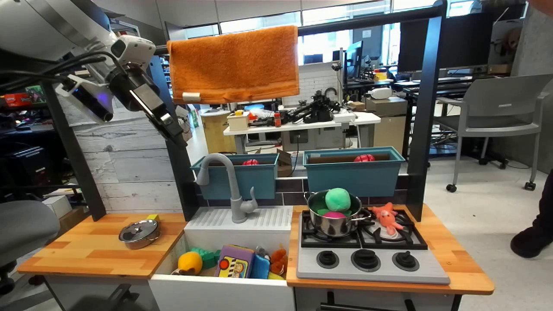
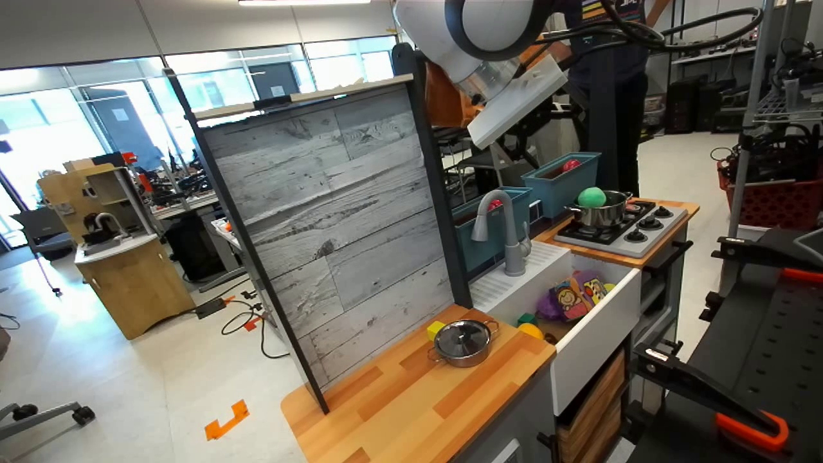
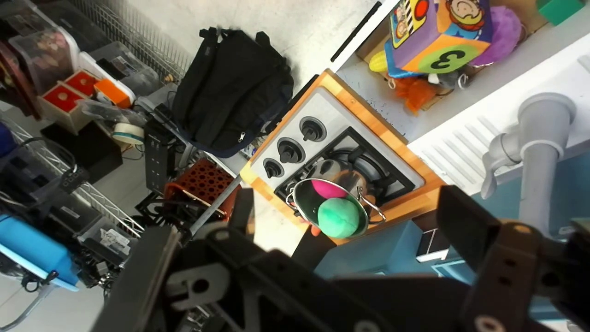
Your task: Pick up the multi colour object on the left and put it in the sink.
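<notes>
A small yellow cube-like block sits on the left wooden counter, partly behind a shiny metal bowl; it shows in both exterior views [image 1: 153, 217] [image 2: 435, 330]. Only yellow faces show, so I cannot tell for sure that it is the multi colour object. The white sink [image 1: 222, 296] holds a larger purple, orange and yellow patterned cube [image 1: 235, 261] among toy foods; the cube also shows in the wrist view [image 3: 442, 46]. My gripper [image 1: 175, 129] is high above the counter and sink, apart from everything. In the wrist view its fingers [image 3: 345, 198] are wide open and empty.
The metal bowl [image 1: 139, 234] is beside the yellow block. A grey faucet [image 1: 233, 185] rises behind the sink. A pot [image 1: 332, 222] with a green ball stands on the stove [image 1: 371, 263]. Dark posts, a wood-look panel [image 2: 334, 238], blue planters [image 1: 352, 177] and an orange towel [image 1: 235, 65] stand around.
</notes>
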